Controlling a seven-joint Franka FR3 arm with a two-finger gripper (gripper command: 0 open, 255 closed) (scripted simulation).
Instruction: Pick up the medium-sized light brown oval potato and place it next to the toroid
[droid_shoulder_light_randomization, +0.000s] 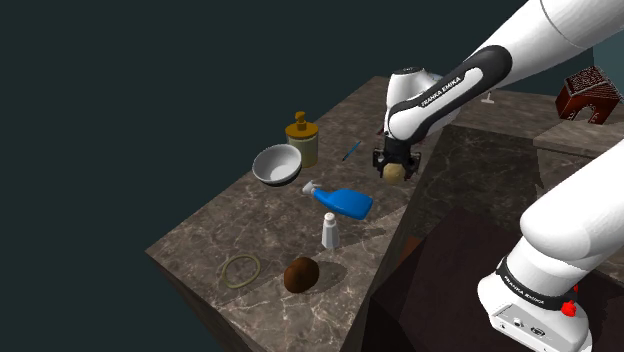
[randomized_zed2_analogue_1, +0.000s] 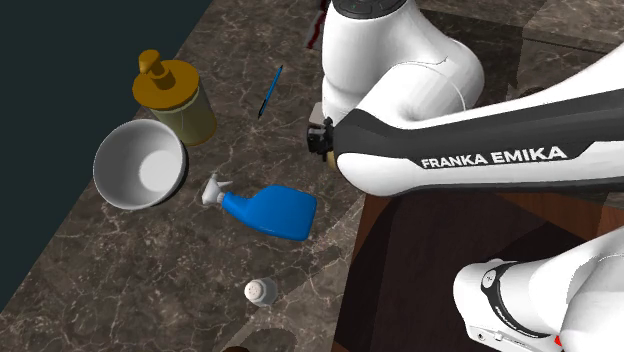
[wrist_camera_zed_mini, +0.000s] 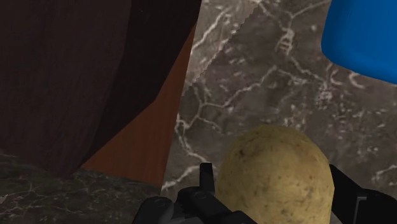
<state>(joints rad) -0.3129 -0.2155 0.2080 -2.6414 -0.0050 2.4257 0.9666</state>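
White arm (droid_shoulder_light_randomization: 575, 215), black joints, FRANKA EMIKA lettering (randomized_zed2_analogue_1: 493, 157), red button (droid_shoulder_light_randomization: 570, 308)

Dark, white-veined tabletop (wrist_camera_zed_mini: 254, 83) with the look of polished stone. Matt, tan, finely speckled, slightly rough skin on potato (wrist_camera_zed_mini: 277, 175). Smooth, softly glossy blue plastic on spray bottle (randomized_zed2_analogue_1: 270, 212). Smooth pale bowl (randomized_zed2_analogue_1: 140, 165), possibly ceramic or metal. Matt reddish wood-like panel (wrist_camera_zed_mini: 137, 146). Glossy white arm (randomized_zed2_analogue_1: 400, 60) shells.

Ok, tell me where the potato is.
The potato is clasped in the gripper, near the counter edge, to the shoulder view's right of the blue spray bottle.
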